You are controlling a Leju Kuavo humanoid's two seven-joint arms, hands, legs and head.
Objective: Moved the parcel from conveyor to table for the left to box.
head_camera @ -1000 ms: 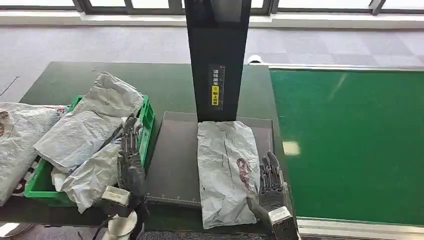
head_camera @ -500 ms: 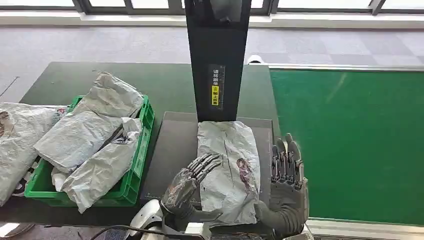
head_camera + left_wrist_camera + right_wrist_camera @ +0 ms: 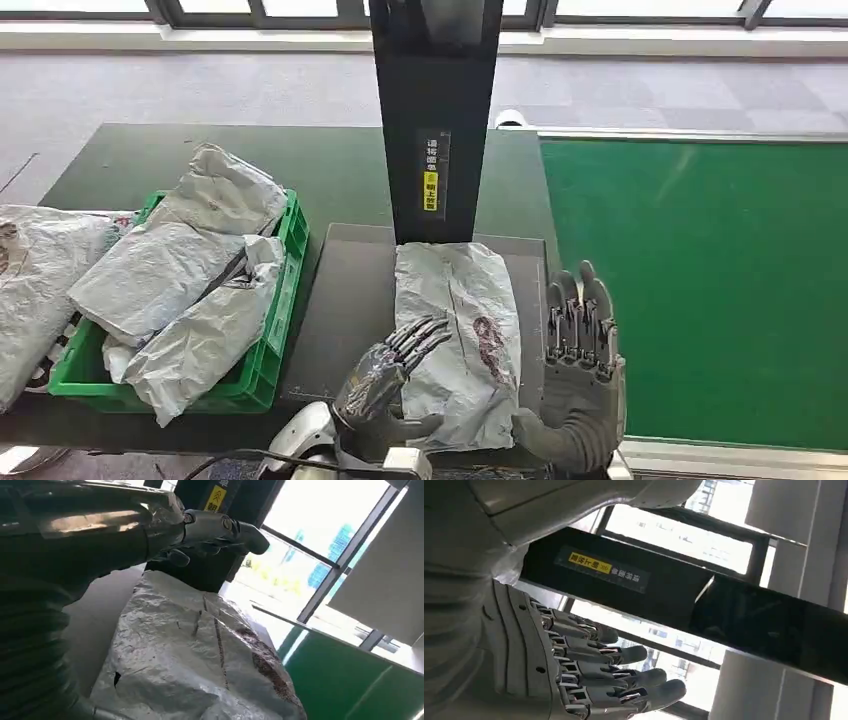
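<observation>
The parcel [image 3: 458, 340] lies flat on the dark tray at the near edge of the surface [image 3: 340, 170], handed over for boxing. The left hand [image 3: 385, 375] reaches over its left edge, fingers spread, gripping nothing; the right hand [image 3: 578, 340] stands open just right, clear, presumably leaving room.

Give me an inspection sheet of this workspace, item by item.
Surface: dark platform beside the green conveyor.
Job's things: grey parcel lies flat on the platform, below the black post.
Clutter: green crate heaped with grey bags; another bag outside it.
Hands: left hand on the parcel's left edge, fingers spread; right hand upright beside its right edge, holding nothing.
Cables: one dark cable near the left arm.
Surroundings: grey floor, window frames.
</observation>
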